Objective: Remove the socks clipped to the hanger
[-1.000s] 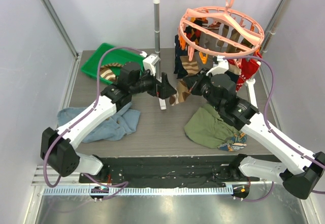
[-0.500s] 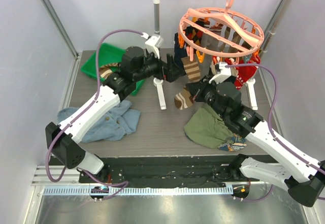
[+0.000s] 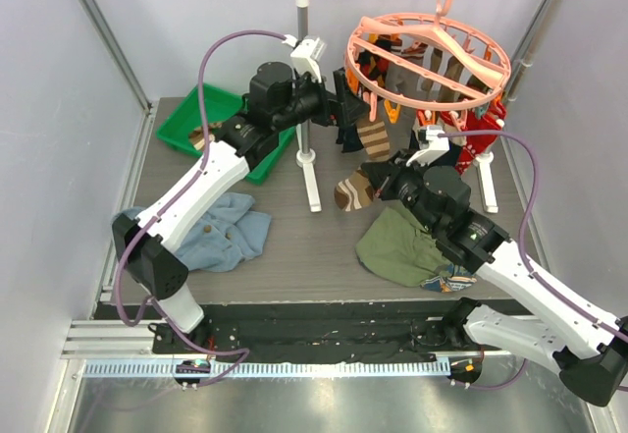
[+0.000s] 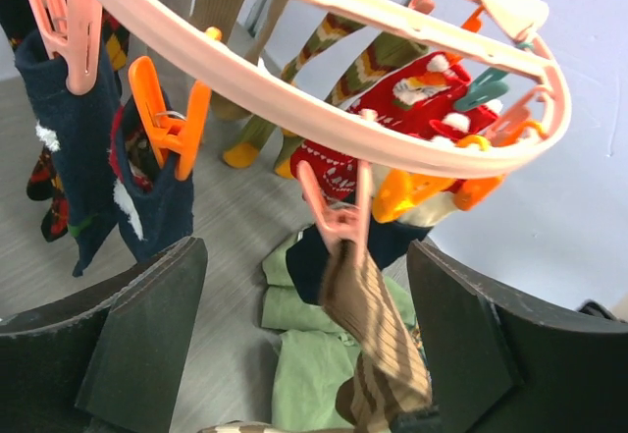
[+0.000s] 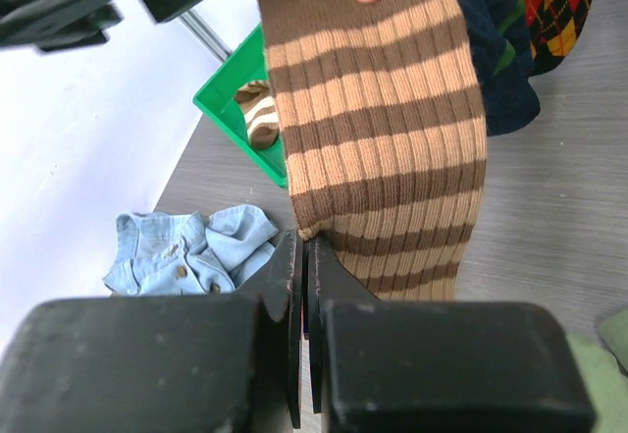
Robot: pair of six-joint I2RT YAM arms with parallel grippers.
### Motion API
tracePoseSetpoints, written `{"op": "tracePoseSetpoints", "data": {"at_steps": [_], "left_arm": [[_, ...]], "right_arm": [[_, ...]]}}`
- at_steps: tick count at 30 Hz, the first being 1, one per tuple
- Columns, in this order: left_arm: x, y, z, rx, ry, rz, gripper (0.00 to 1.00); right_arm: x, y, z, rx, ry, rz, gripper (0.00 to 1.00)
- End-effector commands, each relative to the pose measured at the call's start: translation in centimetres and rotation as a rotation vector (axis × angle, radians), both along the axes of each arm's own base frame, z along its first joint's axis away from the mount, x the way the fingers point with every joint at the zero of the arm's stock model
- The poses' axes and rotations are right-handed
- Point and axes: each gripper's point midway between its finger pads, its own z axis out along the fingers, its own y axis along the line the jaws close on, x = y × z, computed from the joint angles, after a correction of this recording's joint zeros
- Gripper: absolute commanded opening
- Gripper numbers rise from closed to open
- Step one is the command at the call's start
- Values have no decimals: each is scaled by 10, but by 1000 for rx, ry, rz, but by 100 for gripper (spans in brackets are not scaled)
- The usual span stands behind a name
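Observation:
The salmon-pink round hanger (image 3: 429,52) hangs by its hook from the rail, with several socks clipped round its ring. A brown and tan striped sock (image 3: 371,140) hangs from a pink peg (image 4: 340,219). My right gripper (image 3: 377,179) is shut on that sock's lower edge (image 5: 378,129), with its jaws pressed together (image 5: 309,256). My left gripper (image 3: 345,109) is open at the ring's left side. The striped sock (image 4: 378,325) and its peg hang between its fingers (image 4: 147,335) without touching them. Navy socks (image 4: 69,129) and a red patterned sock (image 4: 392,129) hang nearby.
The grey-and-white rail stand (image 3: 304,80) has a post just beside my left gripper. A green tray (image 3: 211,124) at the back left holds a striped sock (image 5: 257,119). A blue denim garment (image 3: 221,237) lies front left and an olive garment (image 3: 402,246) front right.
My left arm has risen from low beside the stand post up to the hanger's left rim. My right gripper has drawn the striped sock slightly down and towards me.

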Motion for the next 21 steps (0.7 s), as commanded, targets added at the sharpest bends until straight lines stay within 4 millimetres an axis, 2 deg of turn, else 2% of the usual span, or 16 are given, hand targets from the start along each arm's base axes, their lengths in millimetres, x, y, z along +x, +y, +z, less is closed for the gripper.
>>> {"op": "tracePoseSetpoints", "data": {"at_steps": [1, 3, 8, 12, 21], "left_arm": [[7, -5, 22, -45, -29, 12, 86], [12, -9, 18, -43, -25, 11, 85], [17, -16, 23, -59, -29, 2, 81], [14, -23, 25, -73, -20, -26, 79], [1, -38, 29, -63, -66, -85, 81]], "right_arm": [[-4, 3, 19, 69, -73, 24, 1], [-6, 3, 17, 76, -67, 26, 1], [-6, 3, 19, 104, -81, 28, 1], [-7, 2, 18, 109, -77, 24, 1], [-7, 0, 19, 116, -77, 13, 1]]}}
